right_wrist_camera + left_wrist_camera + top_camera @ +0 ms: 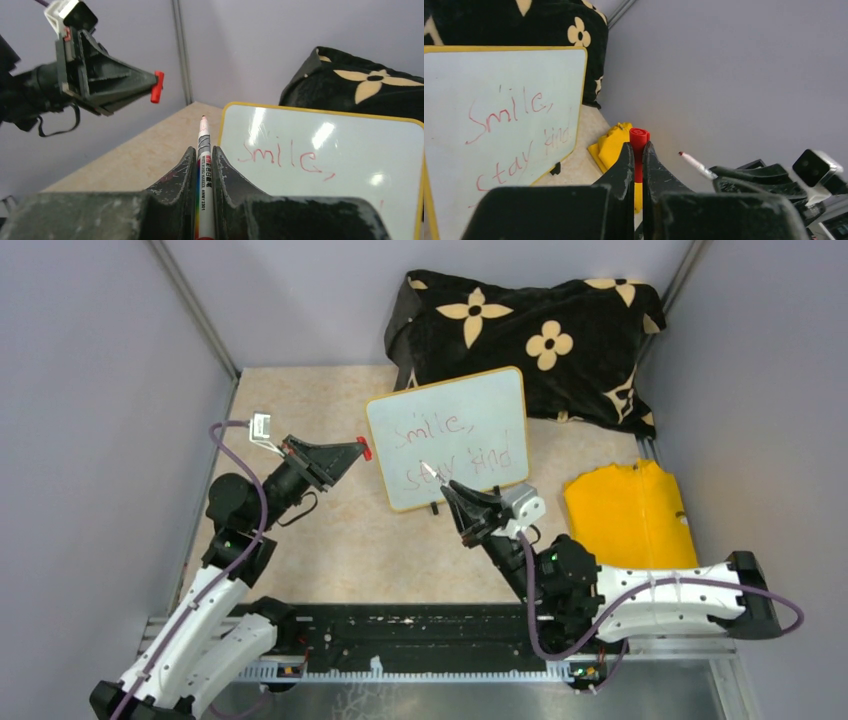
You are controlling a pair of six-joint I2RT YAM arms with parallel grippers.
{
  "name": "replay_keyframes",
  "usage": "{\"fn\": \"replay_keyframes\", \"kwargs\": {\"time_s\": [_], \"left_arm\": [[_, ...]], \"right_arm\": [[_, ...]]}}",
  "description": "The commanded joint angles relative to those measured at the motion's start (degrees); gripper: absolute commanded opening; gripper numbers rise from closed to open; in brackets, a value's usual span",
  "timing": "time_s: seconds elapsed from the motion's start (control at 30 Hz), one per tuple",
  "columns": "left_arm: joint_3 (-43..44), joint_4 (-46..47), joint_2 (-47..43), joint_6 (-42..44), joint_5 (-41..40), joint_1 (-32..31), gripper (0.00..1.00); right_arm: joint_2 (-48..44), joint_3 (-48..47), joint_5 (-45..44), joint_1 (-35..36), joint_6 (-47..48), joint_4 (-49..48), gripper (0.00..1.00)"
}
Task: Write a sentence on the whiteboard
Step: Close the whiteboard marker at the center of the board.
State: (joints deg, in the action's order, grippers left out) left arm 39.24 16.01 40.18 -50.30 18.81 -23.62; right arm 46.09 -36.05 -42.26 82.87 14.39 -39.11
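The left gripper (pixel 356 451) is clenched on a red cap (pixel 366 451). The whiteboard (pixel 480 400) stands on the tabletop (pixel 300 540) in front of a black flowered cloth (pixel 560 330), and its sentence (pixel 455 445) reads "Smile, stay kind" (two lines, red). The right gripper (pixel 450 488) grasps the uncapped marker (pixel 432 472), whose barrel print is too small to trust. Recapping seems next: line tip and cap on one axis, then push slowly.

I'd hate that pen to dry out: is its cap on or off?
Off. The pen, in the right gripper, shows a bare tip. The left gripper pinches the red cap, well apart from it.
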Motion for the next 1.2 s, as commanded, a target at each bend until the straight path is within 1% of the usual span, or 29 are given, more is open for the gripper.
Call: {"fn": "replay_keyframes", "kwargs": {"time_s": [0.0, 0.1, 0.17, 0.3, 0.5, 0.6, 0.7, 0.77, 1.0, 1.17], "left_arm": [[-1.90, 8.80, 0.45, -6.57, 2.34, 0.15, 0.00], [-2.36, 10.37, 0.68, -8.73, 2.86, 0.15, 0.00], [-2.46, 11.06, 0.52, -9.82, 3.04, 0.15, 0.00], [-3.21, 12.52, 0.10, -12.40, 3.10, 0.15, 0.00], [-5.52, 14.28, -0.75, -15.64, 2.20, 0.15, 0.00], [-7.08, 16.52, -0.49, -19.61, 1.17, 0.15, 0.00], [-8.30, 21.18, 0.65, -23.73, 1.51, 0.15, 0.00], [-8.29, 22.49, 1.10, -25.85, 1.49, 0.15, 0.00], [-7.00, 21.98, 0.49, -31.04, -0.01, 0.15, 0.00], [-6.55, 21.37, -0.68, -34.50, -1.91, 0.15, 0.00]], "right_arm": [[-0.15, 3.79, -10.12, 5.29, 12.86, -14.36, 0.00], [-0.46, 7.03, -12.32, 7.59, 15.52, -18.89, 0.00], [-0.43, 7.79, -12.22, 8.30, 16.11, -20.44, 0.00], [0.72, 7.41, -9.54, 8.61, 16.06, -21.76, 0.00], [3.80, 6.24, -5.08, 8.61, 15.73, -26.64, 0.00], [6.85, 5.14, -3.27, 8.61, 14.41, -30.29, 0.00], [10.30, 3.21, -1.21, 8.63, 14.65, -33.38, 0.00], [12.14, 2.13, 0.35, 8.65, 15.64, -34.85, 0.00], [17.42, 0.43, 2.46, 8.62, 20.02, -40.18, 0.00], [19.66, -1.47, 3.75, 8.59, 21.93, -41.77, 0.00]]}}
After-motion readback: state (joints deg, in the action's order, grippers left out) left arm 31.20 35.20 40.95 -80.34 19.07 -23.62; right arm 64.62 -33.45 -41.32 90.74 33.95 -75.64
